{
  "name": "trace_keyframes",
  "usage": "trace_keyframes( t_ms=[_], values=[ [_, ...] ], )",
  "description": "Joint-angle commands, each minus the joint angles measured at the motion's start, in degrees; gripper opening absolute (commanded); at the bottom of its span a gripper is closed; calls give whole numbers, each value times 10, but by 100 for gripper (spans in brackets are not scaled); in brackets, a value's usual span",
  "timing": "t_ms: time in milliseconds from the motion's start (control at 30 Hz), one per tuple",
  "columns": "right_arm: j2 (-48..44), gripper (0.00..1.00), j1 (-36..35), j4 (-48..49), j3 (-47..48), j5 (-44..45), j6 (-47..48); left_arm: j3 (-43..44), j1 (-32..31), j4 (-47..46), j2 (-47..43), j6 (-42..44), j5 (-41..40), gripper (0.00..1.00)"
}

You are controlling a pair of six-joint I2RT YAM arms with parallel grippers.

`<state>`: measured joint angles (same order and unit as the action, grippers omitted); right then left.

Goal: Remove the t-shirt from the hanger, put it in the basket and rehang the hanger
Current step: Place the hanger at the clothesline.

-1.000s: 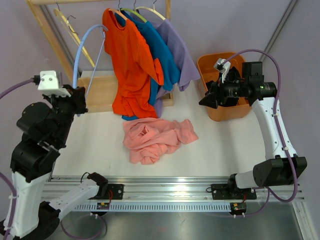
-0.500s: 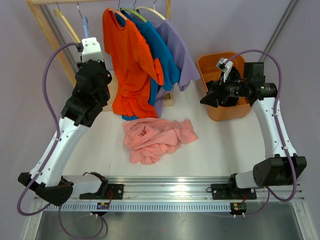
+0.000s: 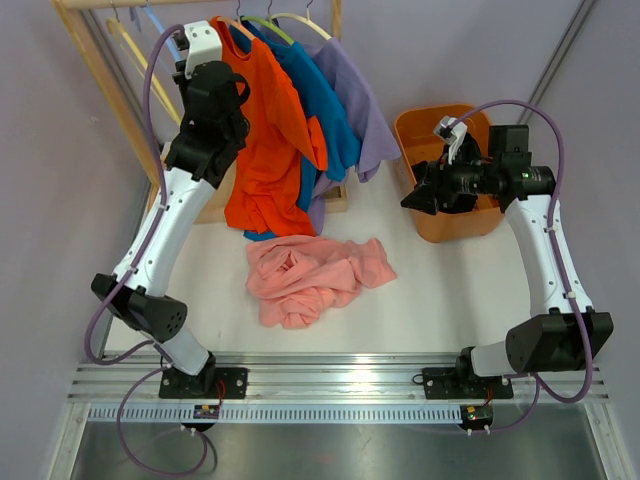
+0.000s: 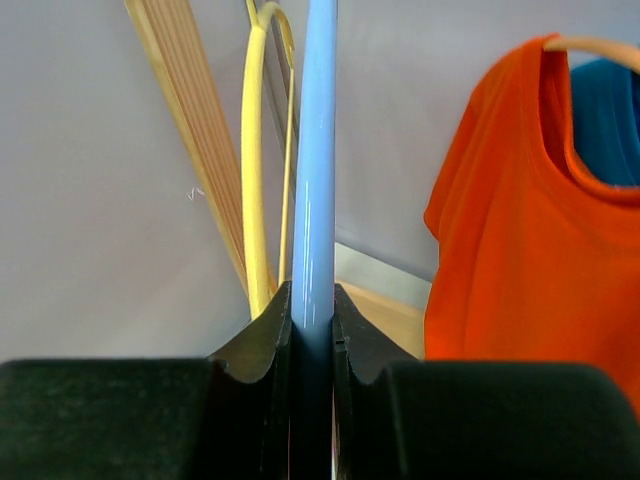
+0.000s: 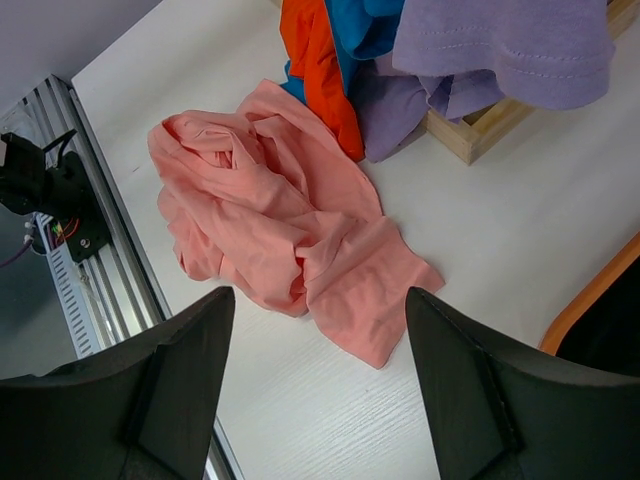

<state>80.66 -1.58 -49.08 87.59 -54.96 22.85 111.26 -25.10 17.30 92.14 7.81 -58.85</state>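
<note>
T-shirts: four. Three on the rack (image 3: pixel 100 70): orange t-shirt (image 3: pixel 265 130), blue t-shirt (image 3: pixel 330 120), purple t-shirt (image 3: pixel 365 120). One pink t-shirt (image 3: pixel 310 275) mid-tabletop (image 3: pixel 450 300).
Hangers: five. Three carrying shirts; blue hanger (image 4: pixel 315 150) and yellow hanger (image 4: pixel 255 170) bare.
Orange bin (image 3: pixel 460 228): one, at the tabletop's right edge.
Wooden rack: one.

- Walls (image 3: pixel 450 50): plain pale lavender behind and to the left. A thin grey strip (image 3: pixel 565 45) slants up the far-right wall.
- Table (image 3: pixel 450 290): white top with faint wood grain, matte.
- Near edge: aluminium rail (image 3: pixel 330 372) runs left to right, with a dull metal sheet (image 3: pixel 330 450) below it.
- Far left: light wooden clothes rack (image 3: pixel 100 85) with leaning uprights. Its base frame (image 5: pixel 500 122) rests on the tabletop.
- Far right: orange plastic bin (image 3: pixel 465 228) on the table.
- Light: even and diffuse, shadows soft.
</note>
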Motion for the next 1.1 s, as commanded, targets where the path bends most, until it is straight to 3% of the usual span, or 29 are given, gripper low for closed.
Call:
trace_keyframes(
  t_ms=[0,200,667,1067],
  values=[
    [-13,76,4,18,-5,-8,-10,89,17,3,25,-13,-21,0],
    [-20,76,5,21,-10,-9,-14,157,51,77,88,-64,16,0],
    [-17,76,6,29,-15,-15,-22,99,69,123,62,-167,23,0],
    [-20,76,5,32,-21,-18,-24,76,70,116,56,-180,18,0]
  ],
)
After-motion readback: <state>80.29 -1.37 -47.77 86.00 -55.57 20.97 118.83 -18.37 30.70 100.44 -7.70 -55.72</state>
